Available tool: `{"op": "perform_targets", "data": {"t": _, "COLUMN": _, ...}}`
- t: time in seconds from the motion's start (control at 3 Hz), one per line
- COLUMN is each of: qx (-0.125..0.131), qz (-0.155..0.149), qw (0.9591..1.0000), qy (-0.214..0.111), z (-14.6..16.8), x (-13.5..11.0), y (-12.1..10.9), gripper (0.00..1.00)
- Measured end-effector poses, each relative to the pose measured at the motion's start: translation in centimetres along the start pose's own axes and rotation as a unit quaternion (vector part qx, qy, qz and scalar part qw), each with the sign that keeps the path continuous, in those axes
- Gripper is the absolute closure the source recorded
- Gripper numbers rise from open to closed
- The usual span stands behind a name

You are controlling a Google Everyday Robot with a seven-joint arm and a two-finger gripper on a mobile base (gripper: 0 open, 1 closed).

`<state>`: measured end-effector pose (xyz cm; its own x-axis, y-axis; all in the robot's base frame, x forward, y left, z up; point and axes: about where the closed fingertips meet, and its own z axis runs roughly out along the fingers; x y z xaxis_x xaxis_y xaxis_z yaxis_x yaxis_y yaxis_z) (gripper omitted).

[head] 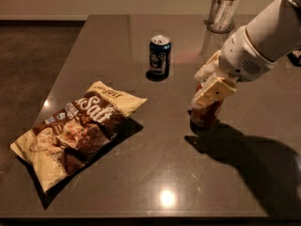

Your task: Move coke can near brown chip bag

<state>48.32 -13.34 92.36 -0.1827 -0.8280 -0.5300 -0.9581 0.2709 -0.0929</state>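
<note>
White vented arm, cream tool at right

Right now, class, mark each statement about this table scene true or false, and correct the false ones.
1. The pincer is at the top of the coke can. True.
2. The dark blue can lies on its side. False: it stands upright.
3. The brown chip bag lies flat on the table. True.
4. The coke can touches the brown chip bag. False: bare table separates them.
</note>
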Motion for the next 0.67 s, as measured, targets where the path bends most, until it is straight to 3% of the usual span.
{"op": "perform_targets", "data": {"t": 0.67, "qx": -0.001, "qz": 0.003, "qw": 1.0, "qy": -0.001, "z": -0.67, "x": 0.01, "y": -0.41, "gripper": 0.88}}
